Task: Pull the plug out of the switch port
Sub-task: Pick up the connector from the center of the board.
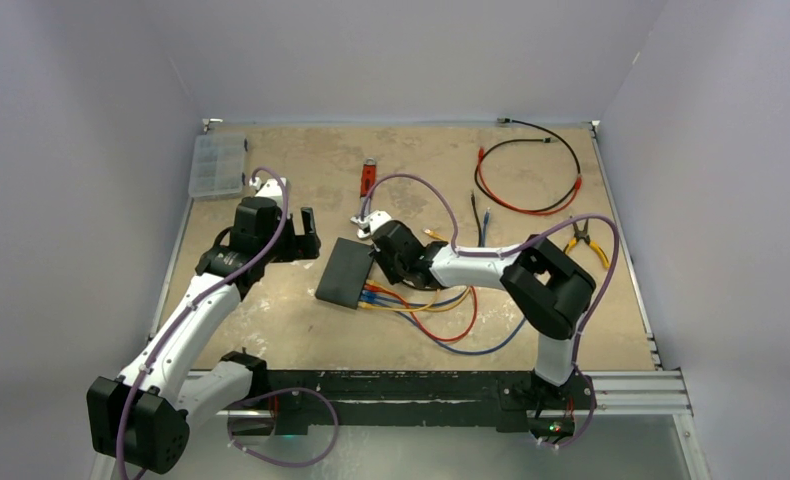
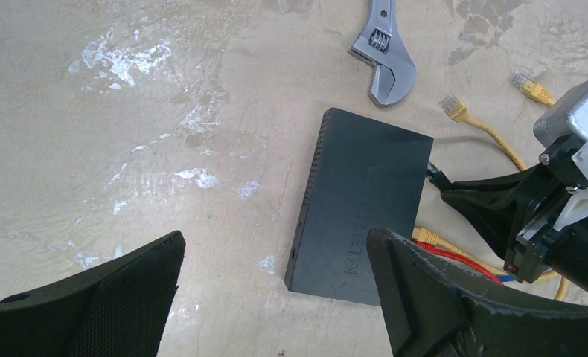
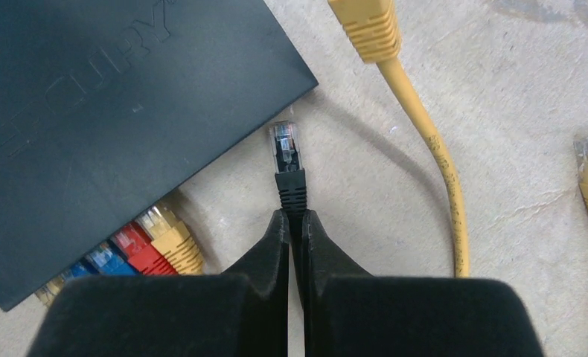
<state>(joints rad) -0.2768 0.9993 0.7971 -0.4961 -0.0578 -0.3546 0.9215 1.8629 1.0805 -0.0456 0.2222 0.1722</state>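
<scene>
Right gripper [image 3: 295,217] is clenched on the black plug [image 3: 286,149] by its ribbed boot. The plug is free of the ports, just beside the switch [image 3: 112,104] corner. It looks light, with a brittle clip and limp cord, so the stiff boot suits gripping. Left gripper [image 2: 275,245] hangs released.

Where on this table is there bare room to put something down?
Bare tabletop lies between the clear box and the wrench, and toward the near edge between the left arm and the switch. It is crowded right of the switch, where coloured cables tangle under the right arm, and at the far right around the cable loop and pliers.
</scene>
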